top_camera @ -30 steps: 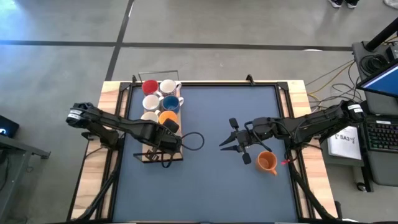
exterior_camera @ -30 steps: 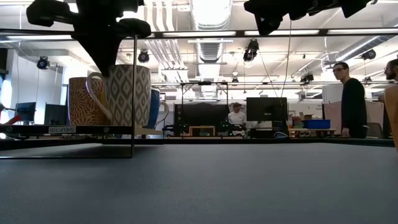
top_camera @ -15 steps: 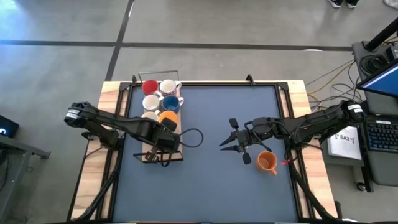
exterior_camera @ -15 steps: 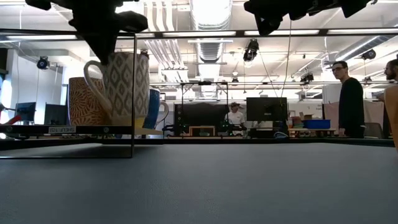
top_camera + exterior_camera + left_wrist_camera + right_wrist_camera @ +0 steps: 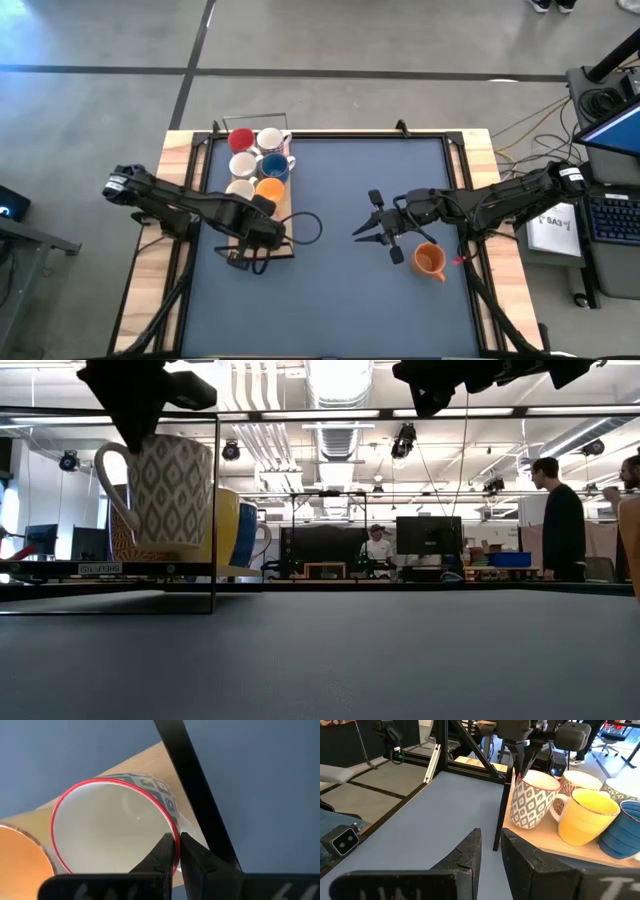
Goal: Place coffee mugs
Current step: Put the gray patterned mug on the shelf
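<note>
The patterned mug (image 5: 115, 825) hangs just above the wooden tray's (image 5: 283, 252) front edge, its rim pinched by the left gripper (image 5: 176, 851). Lower it straight, clear of the neighbouring yellow mug (image 5: 585, 817). The right gripper (image 5: 378, 237), spread, waits mid-table.

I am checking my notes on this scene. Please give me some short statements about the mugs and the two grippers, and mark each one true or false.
1. The left gripper pinches the rim of a patterned mug. True.
2. That patterned mug rests flat on the wooden tray. False: in the low view it hangs above the tray's level.
3. The right gripper holds an orange mug. False: it is open and empty, and the mug stands apart beside it on the table.
4. A blue mug stands among the mugs on the tray. True.
</note>
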`<action>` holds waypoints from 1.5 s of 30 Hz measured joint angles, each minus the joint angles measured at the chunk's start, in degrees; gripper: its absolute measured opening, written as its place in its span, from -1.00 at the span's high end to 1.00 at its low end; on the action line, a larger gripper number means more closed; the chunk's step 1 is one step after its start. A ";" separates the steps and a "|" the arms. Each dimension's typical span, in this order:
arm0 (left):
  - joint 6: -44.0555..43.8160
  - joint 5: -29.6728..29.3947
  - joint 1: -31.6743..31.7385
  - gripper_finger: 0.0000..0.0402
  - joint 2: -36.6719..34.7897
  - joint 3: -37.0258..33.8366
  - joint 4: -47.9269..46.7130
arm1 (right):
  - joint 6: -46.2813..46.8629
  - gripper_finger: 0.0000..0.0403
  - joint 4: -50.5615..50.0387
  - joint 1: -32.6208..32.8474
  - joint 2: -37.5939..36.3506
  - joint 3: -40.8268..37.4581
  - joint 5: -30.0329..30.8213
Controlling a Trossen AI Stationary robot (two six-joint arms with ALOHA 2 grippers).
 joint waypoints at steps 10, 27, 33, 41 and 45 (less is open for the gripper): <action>-4.30 -0.16 -1.10 0.99 -0.75 0.00 -2.76 | 0.00 0.71 0.00 0.00 0.00 0.00 0.00; -13.41 -0.91 -2.57 0.99 -8.37 -4.42 -2.44 | 0.00 0.68 0.00 0.01 0.00 0.00 0.00; -13.56 -0.88 -2.60 0.99 -8.83 -6.79 -1.87 | -0.01 0.68 0.01 0.01 0.00 0.00 0.00; -14.15 1.34 -2.58 0.99 -8.98 -9.80 -3.26 | -0.02 0.69 0.00 0.01 0.00 0.00 0.00; -14.37 1.42 -2.58 0.99 -9.01 -10.53 -3.33 | 0.00 0.67 0.00 0.00 0.00 -0.03 0.00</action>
